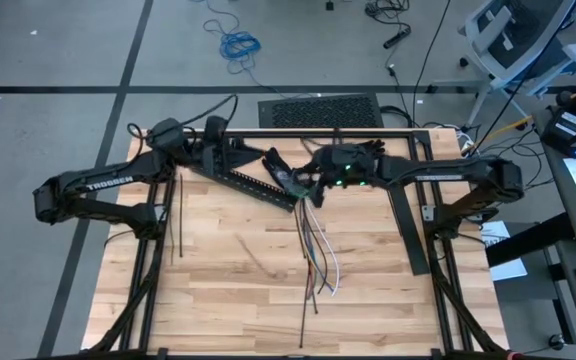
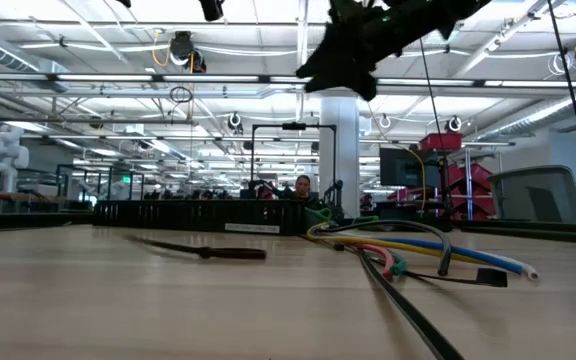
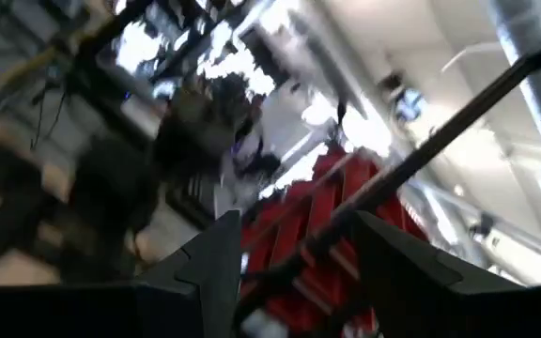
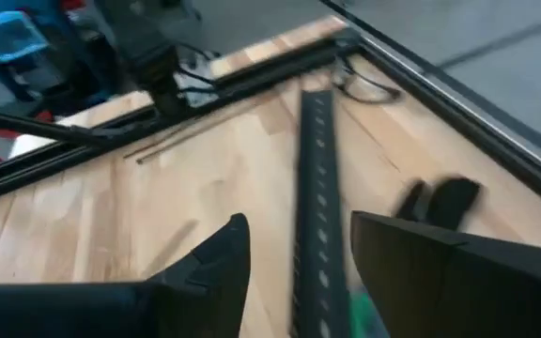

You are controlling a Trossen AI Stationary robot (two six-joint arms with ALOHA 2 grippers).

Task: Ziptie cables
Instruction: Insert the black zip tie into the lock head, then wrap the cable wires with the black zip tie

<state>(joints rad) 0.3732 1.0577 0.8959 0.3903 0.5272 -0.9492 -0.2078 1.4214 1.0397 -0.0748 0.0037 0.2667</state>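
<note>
Two claws meet at the top middle of the high view, the left gripper (image 1: 280,170) and right gripper (image 1: 320,182), both with fingers apart, holding nothing. The cables (image 1: 320,255) lie below them, mid-table. The zipties (image 1: 175,215) lie at the left.

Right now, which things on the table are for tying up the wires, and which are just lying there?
For the job:
- cables, loose coloured wires in the middle of the table
- zipties, thin dark strips by the left arm
- left gripper and right gripper, both raised over the table's far side

Just lying about:
- black slotted rail
- flat dark bar
</note>
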